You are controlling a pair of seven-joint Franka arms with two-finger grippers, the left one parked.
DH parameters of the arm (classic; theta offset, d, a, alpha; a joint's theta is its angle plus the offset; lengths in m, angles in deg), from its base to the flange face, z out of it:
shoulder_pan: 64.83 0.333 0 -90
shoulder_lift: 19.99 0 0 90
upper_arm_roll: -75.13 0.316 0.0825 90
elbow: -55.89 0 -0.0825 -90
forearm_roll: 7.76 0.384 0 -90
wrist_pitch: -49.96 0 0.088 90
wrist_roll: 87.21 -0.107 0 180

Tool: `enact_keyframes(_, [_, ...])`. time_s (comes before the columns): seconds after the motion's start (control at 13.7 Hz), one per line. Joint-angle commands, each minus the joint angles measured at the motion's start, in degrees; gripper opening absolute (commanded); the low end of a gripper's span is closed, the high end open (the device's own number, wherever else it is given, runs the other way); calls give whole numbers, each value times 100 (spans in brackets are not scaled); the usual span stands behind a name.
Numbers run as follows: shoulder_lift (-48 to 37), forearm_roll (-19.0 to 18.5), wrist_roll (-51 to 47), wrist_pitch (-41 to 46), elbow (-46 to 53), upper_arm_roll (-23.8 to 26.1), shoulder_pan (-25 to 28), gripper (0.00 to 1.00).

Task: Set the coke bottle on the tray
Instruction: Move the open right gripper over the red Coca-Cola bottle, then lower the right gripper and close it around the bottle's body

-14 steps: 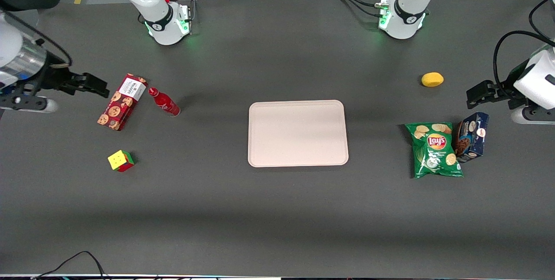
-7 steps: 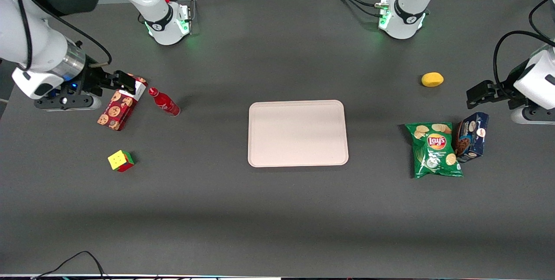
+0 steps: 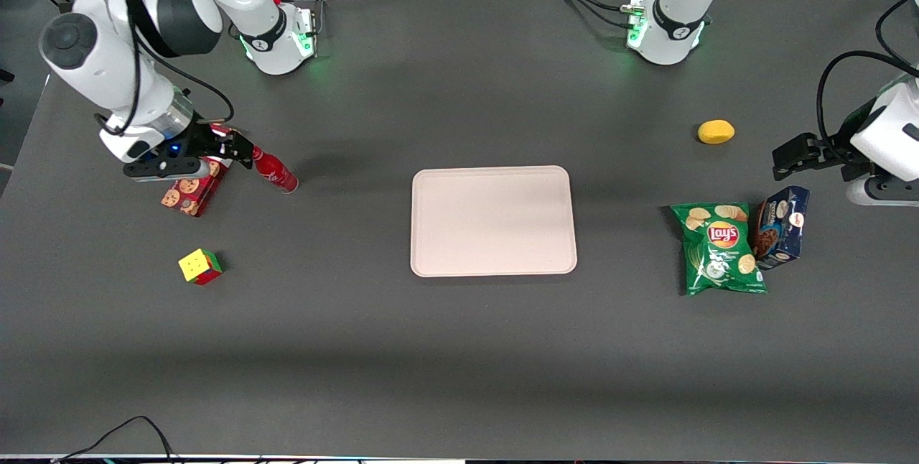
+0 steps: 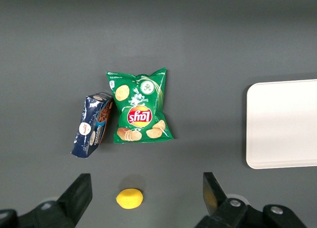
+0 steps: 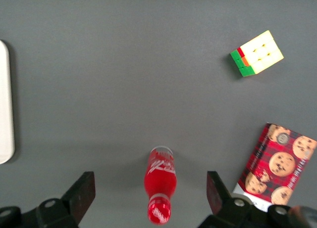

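My fingers point(image 3: 237, 148) hang above the bench point(image 3: 459, 349), spread wide apart with nothing between them but air. In my wrist view the two fingertips point(image 5: 81, 193) stand well clear of each other, and the coke bottle point(image 5: 160, 189) sits in the open gap between them, touching neither. My wrist is bent over so that I look down on the bench, and my forearm rises from there toward my base at the working arm's end.

The coke bottle point(image 3: 273, 169) lies on the bench just beneath my fingers, its cap nearest to them and its body showing faint white lettering. It lies slantwise in the front view, cap toward my fingers, base toward the tray.

Just beside the bottle, partly under my hand, lies the red cookie box point(image 3: 188, 195), flat on the bench; in my wrist view the red cookie box point(image 5: 277, 166) is close by one fingertip but apart from the bottle. A little farther from my fingers, nearer the front camera, sits the puzzle cube point(image 3: 200, 266), on its own.

The tray point(image 3: 494, 221) lies flat, well apart from my fingers, toward the middle of the bench; only its rounded edge point(image 5: 4, 102) shows from my wrist.
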Motion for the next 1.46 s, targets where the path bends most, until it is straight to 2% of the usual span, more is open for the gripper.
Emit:
enact_keyframes(0.0, [-368, 76, 221, -1137, -1032, -57, 17, 100])
enact_keyframes(0.29, [-350, 94, 213, -1743, -1515, -49, 17, 100])
enact_keyframes(1.39, [-227, 94, 160, -1543, -1815, -13, 35, 100])
